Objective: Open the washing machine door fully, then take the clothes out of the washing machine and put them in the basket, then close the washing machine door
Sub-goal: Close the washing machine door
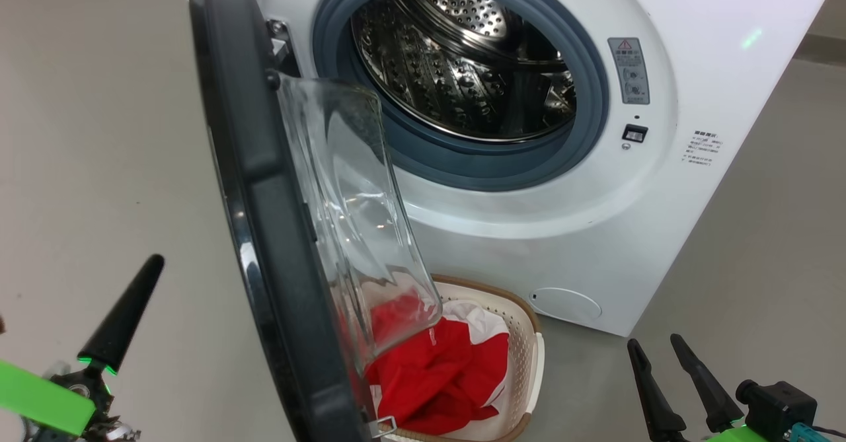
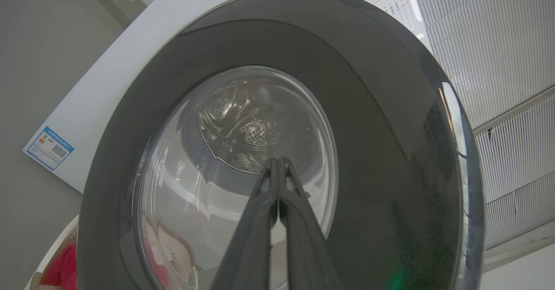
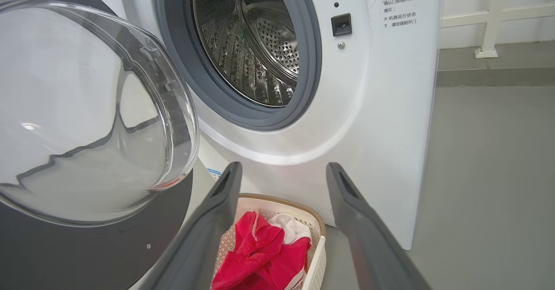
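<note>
I am holding my left hand (image 2: 277, 162) pinched together facing the open washing machine door (image 1: 264, 184), my right hand (image 3: 282, 173) spread apart to the right of red clothes (image 3: 264, 255) lying in the basket (image 3: 318, 255).

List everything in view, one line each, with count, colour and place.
washing machine: one, white, at the back on the grey floor.
drum: one, steel, perforated, no clothes visible in it.
washing machine door: one, black rim and clear glass bowl, swung open at the left.
basket: one, cream with brown rim, on the floor before the washer.
clothes: one bundle, red and white, in the basket.
left gripper: one, dark, shut, pointing at the door's outer face.
right gripper: one, dark, open, to the right of the basket.
</note>
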Robot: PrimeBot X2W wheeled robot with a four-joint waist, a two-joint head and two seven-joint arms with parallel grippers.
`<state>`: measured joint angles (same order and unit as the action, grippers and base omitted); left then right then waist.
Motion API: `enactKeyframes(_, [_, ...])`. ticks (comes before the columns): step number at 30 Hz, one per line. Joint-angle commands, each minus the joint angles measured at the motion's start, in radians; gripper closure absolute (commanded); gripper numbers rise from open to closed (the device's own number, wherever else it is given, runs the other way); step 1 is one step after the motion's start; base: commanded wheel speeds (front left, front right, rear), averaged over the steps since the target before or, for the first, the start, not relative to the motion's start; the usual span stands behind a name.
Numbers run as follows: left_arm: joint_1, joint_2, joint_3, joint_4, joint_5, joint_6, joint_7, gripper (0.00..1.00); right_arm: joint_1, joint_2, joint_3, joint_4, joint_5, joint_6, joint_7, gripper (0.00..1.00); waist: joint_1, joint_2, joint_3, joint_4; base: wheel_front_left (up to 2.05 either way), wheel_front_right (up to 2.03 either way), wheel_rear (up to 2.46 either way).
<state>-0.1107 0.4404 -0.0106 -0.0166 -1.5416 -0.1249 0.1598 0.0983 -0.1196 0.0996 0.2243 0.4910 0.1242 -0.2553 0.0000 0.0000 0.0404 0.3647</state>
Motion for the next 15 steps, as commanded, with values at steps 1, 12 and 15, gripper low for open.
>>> enactKeyframes(1, [-0.054, 0.051, 0.040, -0.043, -0.028, -0.006, 0.029, 1.00, -0.035, -0.009, 0.017, -0.026, -0.003, 0.007, -0.006, 0.00, 0.0000, 0.0000, 0.007, -0.003, 0.00, 0.00, 0.00])
enactKeyframes(12, [-0.041, 0.105, 0.060, -0.185, -0.203, -0.006, 0.272, 1.00, -0.053, -0.008, 0.017, -0.028, -0.001, 0.007, -0.006, 0.00, 0.0000, 0.0000, 0.038, -0.015, 0.00, 0.00, 0.00])
enactKeyframes(15, [-0.036, 0.098, 0.065, -0.223, -0.217, -0.006, 0.316, 1.00, -0.058, -0.008, 0.015, -0.028, -0.001, 0.007, -0.006, 0.00, 0.0000, 0.0000, 0.046, -0.018, 0.00, 0.00, 0.00])
